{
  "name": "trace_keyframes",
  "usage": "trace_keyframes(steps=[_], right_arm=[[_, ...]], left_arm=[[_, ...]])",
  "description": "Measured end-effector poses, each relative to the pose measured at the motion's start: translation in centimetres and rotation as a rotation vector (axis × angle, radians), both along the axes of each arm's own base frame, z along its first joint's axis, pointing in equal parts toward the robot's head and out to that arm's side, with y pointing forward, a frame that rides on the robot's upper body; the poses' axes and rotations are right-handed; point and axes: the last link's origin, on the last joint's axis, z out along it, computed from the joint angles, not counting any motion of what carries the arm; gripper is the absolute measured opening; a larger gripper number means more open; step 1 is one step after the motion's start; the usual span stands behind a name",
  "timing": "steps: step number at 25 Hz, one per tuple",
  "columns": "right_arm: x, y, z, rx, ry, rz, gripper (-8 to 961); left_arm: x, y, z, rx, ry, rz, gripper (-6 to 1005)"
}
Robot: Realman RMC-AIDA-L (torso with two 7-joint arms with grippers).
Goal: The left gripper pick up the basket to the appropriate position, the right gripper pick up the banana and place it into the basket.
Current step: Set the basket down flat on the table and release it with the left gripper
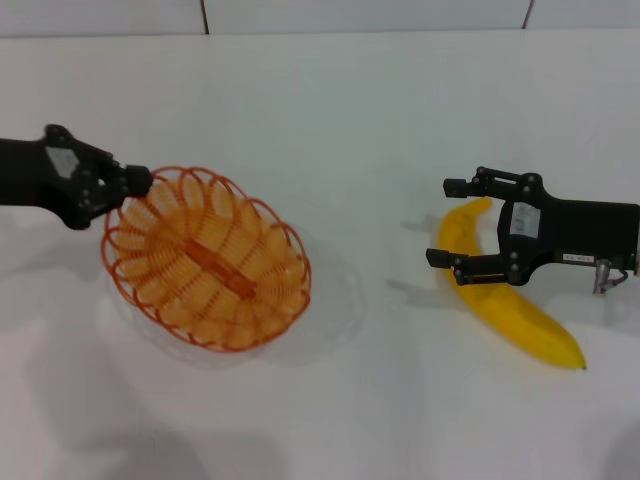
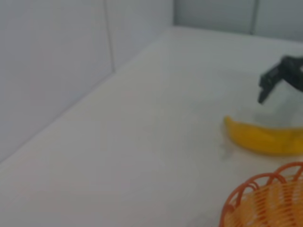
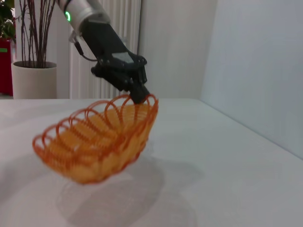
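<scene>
The orange wire basket (image 1: pixel 206 258) is at the table's left, tilted and lifted off the surface; its shadow lies below it in the right wrist view (image 3: pixel 94 142). My left gripper (image 1: pixel 140 181) is shut on the basket's rim at its far left end, also seen in the right wrist view (image 3: pixel 140 97). The yellow banana (image 1: pixel 505 300) lies on the table at the right. My right gripper (image 1: pixel 445 222) is open, its fingers straddling the banana's upper half just above it. The left wrist view shows the banana (image 2: pixel 265 137), a basket edge (image 2: pixel 265 203) and the right gripper's finger (image 2: pixel 274 80).
The white table (image 1: pixel 330 110) meets a pale wall at the back. A potted plant (image 3: pixel 33 71) stands beyond the table in the right wrist view.
</scene>
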Motion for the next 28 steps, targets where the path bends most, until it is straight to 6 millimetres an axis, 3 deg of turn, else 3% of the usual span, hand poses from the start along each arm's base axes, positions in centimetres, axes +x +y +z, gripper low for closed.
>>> trace_keyframes(steps=[5,13,22,28], right_arm=[[0.0,0.0,-0.1,-0.001,0.003,-0.001,870],[-0.3,0.2,-0.2,0.0,0.005,0.006,869],[-1.0,0.6,-0.4,-0.004,0.012,0.022,868],[-1.4,0.9,-0.5,-0.005,0.014,0.033,867]], left_arm=[[-0.8,0.3,0.6,0.065,-0.104,0.156,41],[-0.2,2.1,-1.3,0.044,-0.202,0.372,41],[0.5,4.3,-3.7,0.013,-0.087,0.56,41],[1.2,5.1,-3.9,0.027,-0.065,0.571,42]])
